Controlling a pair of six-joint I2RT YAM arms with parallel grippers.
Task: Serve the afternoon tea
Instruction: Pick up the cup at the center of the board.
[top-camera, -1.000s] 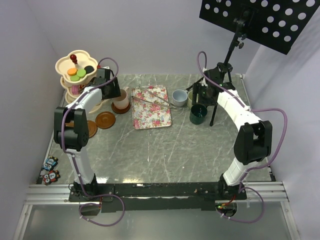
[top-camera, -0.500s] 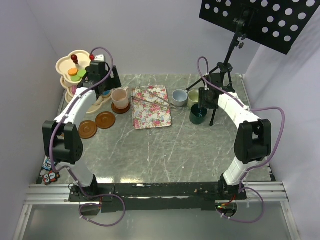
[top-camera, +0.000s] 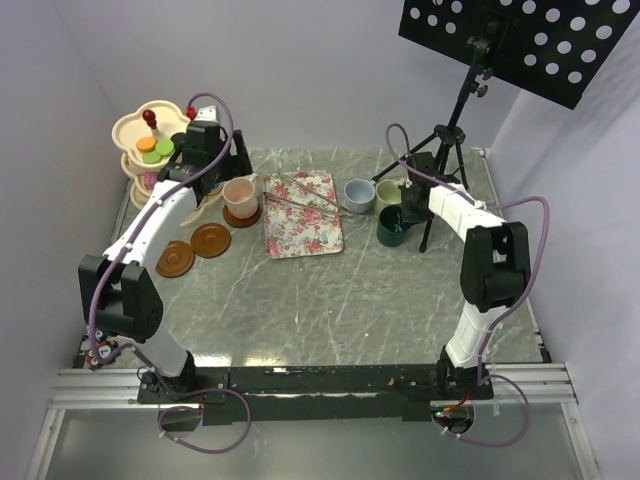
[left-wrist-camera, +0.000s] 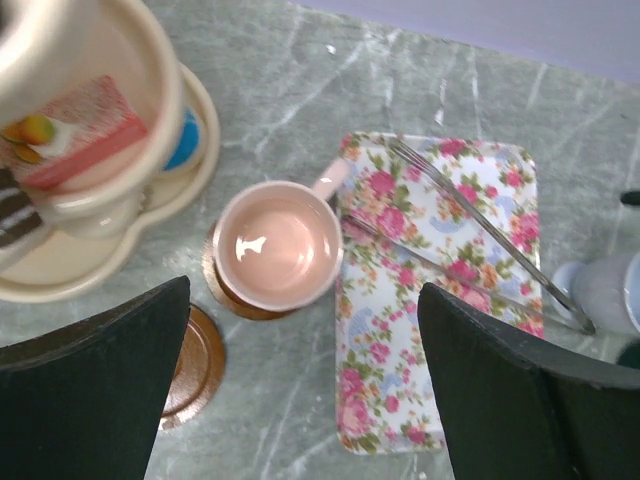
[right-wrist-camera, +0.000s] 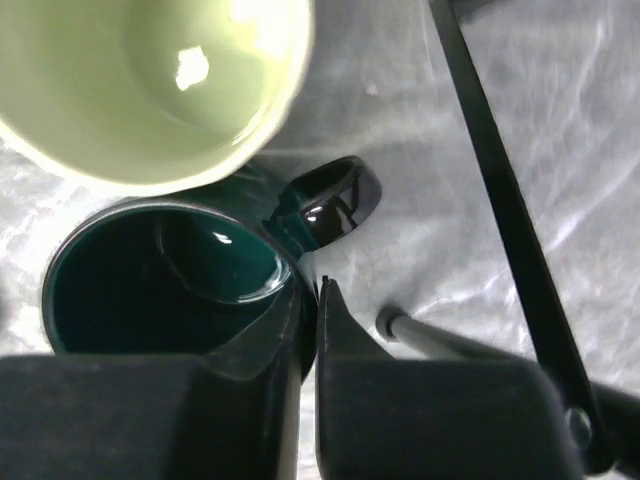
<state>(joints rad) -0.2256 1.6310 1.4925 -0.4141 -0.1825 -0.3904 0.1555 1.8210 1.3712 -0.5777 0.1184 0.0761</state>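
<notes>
Left end effector (left-wrist-camera: 305, 292) hangs wide open and empty right over the pink mug (left-wrist-camera: 277, 245), which sits on its brown saucer (left-wrist-camera: 215, 292) near the cream stand (top-camera: 140, 130), so that one looks served. Right end effector (right-wrist-camera: 310, 300) is pinched on the wall of the dark green mug (right-wrist-camera: 150, 270), just beside the light green mug (right-wrist-camera: 150, 70) on the tabletop (top-camera: 380, 290), probably to haul it to a bare saucer (top-camera: 210, 240)

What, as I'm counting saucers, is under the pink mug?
The pink mug stands on a round brown saucer; only the saucer's rim shows, at the mug's lower left. The saucer's middle is covered by the mug.
</notes>
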